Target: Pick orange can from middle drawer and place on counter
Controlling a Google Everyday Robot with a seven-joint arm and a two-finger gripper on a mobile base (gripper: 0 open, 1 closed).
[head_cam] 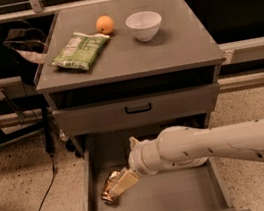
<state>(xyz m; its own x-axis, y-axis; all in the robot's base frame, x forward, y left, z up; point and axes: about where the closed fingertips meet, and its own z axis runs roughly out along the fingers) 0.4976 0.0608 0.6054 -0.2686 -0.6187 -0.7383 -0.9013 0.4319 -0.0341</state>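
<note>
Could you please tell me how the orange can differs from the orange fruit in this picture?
The can is shiny, dented and golden; the fruit is matte, smooth and round. The can lies on the drawer floor; the fruit sits up on the counter. The gripper is down at the can, while the fruit is far from it, beside a green bag. Both are small and orange-toned.

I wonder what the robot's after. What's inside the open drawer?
An orange can lies in the middle drawer, with the gripper at it. The arm hides part of the floor.
</note>
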